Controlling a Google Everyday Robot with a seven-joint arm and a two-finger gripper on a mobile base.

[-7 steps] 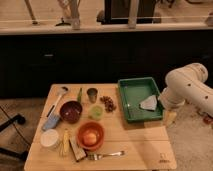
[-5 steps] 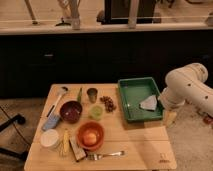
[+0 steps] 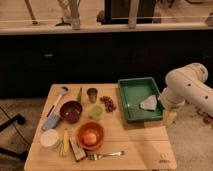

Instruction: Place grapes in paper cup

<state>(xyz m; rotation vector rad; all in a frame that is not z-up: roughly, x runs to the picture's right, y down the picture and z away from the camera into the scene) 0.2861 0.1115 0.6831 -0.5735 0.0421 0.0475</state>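
Observation:
The grapes (image 3: 107,103), a small dark reddish-brown bunch, lie on the wooden table (image 3: 140,145) just left of the green tray. A small brownish cup (image 3: 92,94) stands upright just left of them. A pale green cup (image 3: 96,112) stands a little in front of that one. My white arm (image 3: 187,87) is bent at the table's right side. My gripper (image 3: 170,118) hangs beside the table's right edge, past the tray and well apart from the grapes and cups.
A green tray (image 3: 131,112) holds a white crumpled item (image 3: 149,103). A maroon bowl (image 3: 71,111), an orange bowl (image 3: 80,131) with an orange fruit, a white tub (image 3: 50,138), a fork (image 3: 106,155) and a spoon (image 3: 59,97) share the table. A dark counter stands behind.

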